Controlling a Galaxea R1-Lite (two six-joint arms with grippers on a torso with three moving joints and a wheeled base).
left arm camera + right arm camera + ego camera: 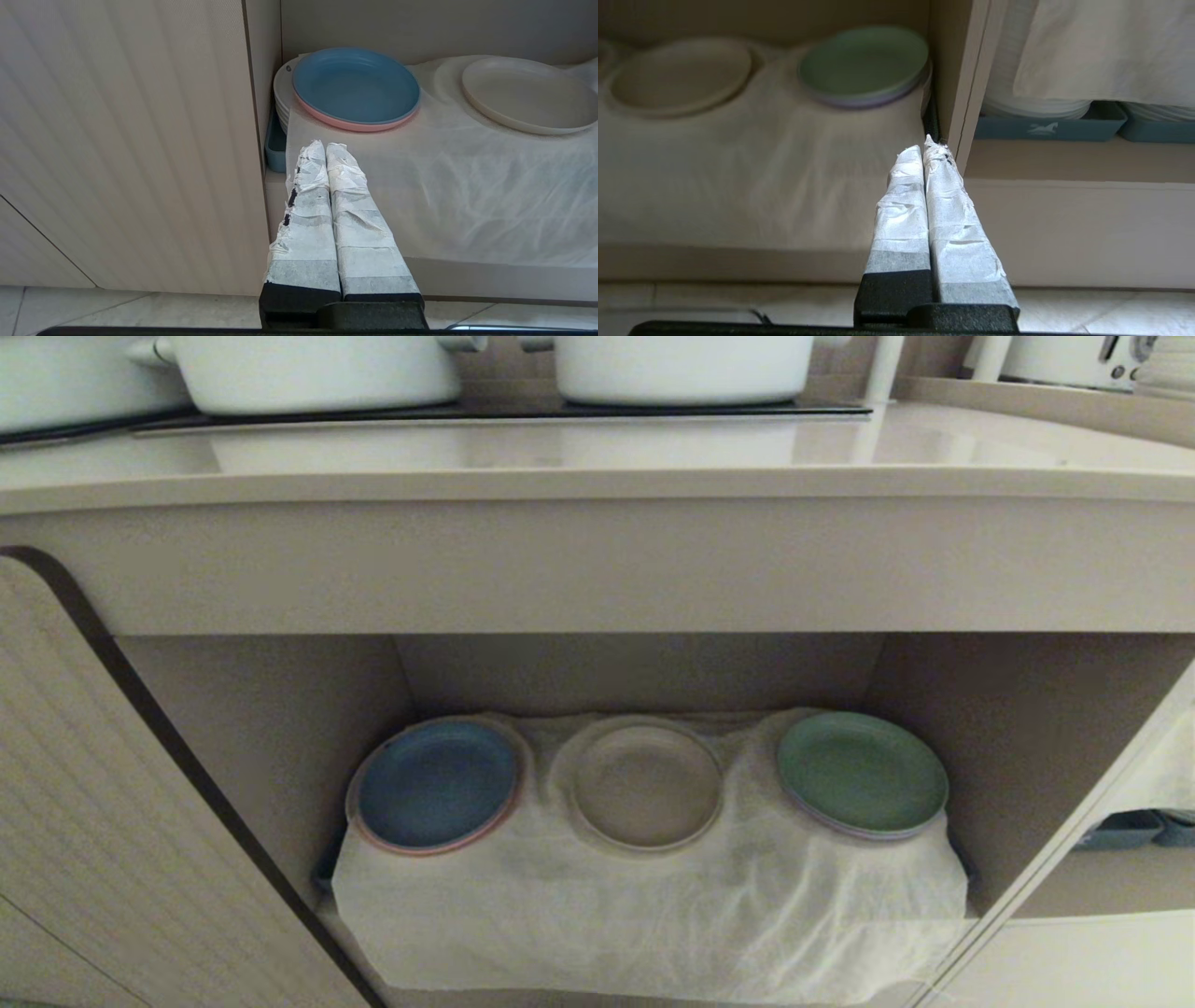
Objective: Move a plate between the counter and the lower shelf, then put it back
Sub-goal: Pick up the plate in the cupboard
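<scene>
The beige plate (646, 782) (528, 95) (679, 74) lies flat in the middle of the lower shelf (653, 887), on its wrinkled white cloth. Above runs the counter (597, 457) with its thick front edge. My left gripper (325, 147) is shut and empty, low in front of the shelf's left end, short of the blue plate. My right gripper (923, 149) is shut and empty too, in front of the shelf's right side wall, well away from the beige plate. Neither arm appears in the head view.
A blue plate (437, 784) on a pink one sits left of the beige plate, a green plate (864, 773) to its right. White pots (317, 369) stand on the black hob. An open ribbed door (112, 803) hangs at the left. Blue trays (1048, 126) with white plates fill the neighbouring compartment.
</scene>
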